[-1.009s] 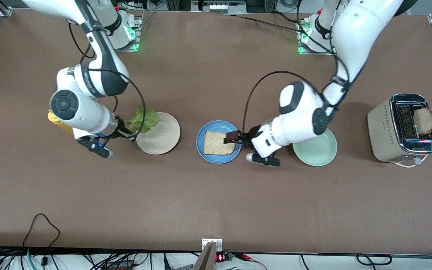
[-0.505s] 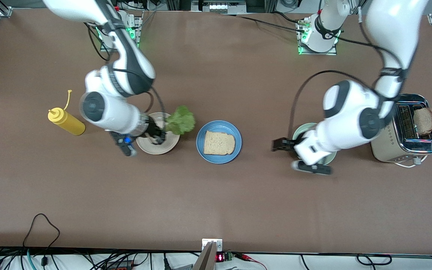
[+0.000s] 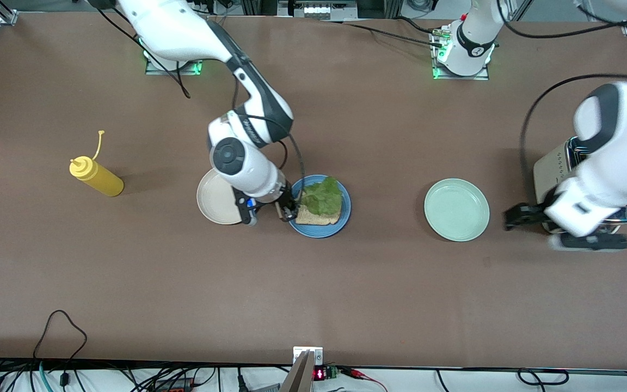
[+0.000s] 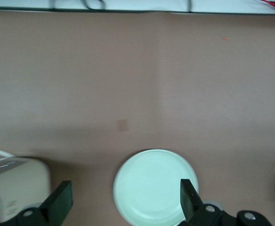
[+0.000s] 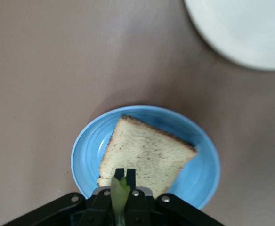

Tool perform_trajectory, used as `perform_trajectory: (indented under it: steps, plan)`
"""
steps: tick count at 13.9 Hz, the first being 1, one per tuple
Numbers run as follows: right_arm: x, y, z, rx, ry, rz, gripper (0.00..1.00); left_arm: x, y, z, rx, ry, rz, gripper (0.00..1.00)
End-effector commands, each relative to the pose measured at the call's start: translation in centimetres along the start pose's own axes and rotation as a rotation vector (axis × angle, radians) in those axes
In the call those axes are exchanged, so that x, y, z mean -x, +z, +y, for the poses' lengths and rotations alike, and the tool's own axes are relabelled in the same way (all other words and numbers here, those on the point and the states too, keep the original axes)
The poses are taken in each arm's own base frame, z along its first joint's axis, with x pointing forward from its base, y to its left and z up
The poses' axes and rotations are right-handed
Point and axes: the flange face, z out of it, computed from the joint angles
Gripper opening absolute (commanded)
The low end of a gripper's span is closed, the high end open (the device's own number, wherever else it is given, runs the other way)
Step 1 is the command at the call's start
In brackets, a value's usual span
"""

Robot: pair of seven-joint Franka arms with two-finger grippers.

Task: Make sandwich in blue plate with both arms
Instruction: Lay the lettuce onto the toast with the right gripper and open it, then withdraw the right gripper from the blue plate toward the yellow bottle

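Nearest your front camera, the round medium-blue plate [image 3: 318,231] sits about midway along the brown bench, and on it lies one square slice of light-brown bread [image 3: 313,218] with a ruffled green lettuce leaf [image 3: 323,197] held above it; the sandwich has only its bottom slice, and I judge the top slice is yet to come. You have the right gripper [image 3: 288,211] pinched shut on the leaf's stem, low over the plate's rim toward the right arm's end, likely so the leaf settles flat on the bread before release. The left gripper [image 3: 516,215] hangs with its fingers spread wide and empty over the bench between the pale mint-green plate [image 3: 456,210] and the cream metal toaster [image 3: 548,166], well placed, I'd guess, to fetch the second slice there. The cream-white plate [image 3: 213,198], bare, lies just beside the blue one. Farther off, toward the right arm's end, a yellow squeeze bottle [image 3: 96,177] lies tilted. You'll find no readable label on any item.
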Motion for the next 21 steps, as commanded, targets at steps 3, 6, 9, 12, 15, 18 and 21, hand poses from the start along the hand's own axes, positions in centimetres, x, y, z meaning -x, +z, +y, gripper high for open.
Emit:
perform_trajectory:
  steps: [3, 6, 9, 12, 15, 18, 21]
  plan:
    - [-0.3, 2.8, -0.2, -0.008, 0.041, -0.005, 0.00, 3.4, -8.1, -2.8, -0.030, -0.036, -0.041, 1.00]
    - [-0.6, 3.5, -0.1, 0.000, 0.036, -0.001, 0.75, 6.6, -11.1, -1.6, -0.028, -0.018, -0.058, 1.00]
    - [-0.5, 3.6, 0.0, 0.001, 0.004, 0.005, 1.00, 9.4, -11.6, -1.5, -0.031, -0.023, -0.063, 1.00]
    - [-0.9, 2.9, -0.3, -0.002, -0.032, 0.007, 1.00, 9.6, -11.2, -1.8, -0.020, -0.028, -0.067, 1.00]
    - [-2.1, 0.6, -0.9, 0.011, -0.103, 0.009, 1.00, 9.6, -11.3, -1.6, -0.012, -0.028, -0.064, 1.00]
    - [-5.1, -5.0, -1.9, 0.046, -0.174, -0.006, 1.00, 9.6, -11.4, -1.8, -0.012, -0.030, -0.067, 1.00]
    - [-8.9, -11.2, -2.4, 0.074, -0.292, -0.023, 1.00, 9.3, -11.0, -1.8, -0.010, -0.041, -0.058, 1.00]
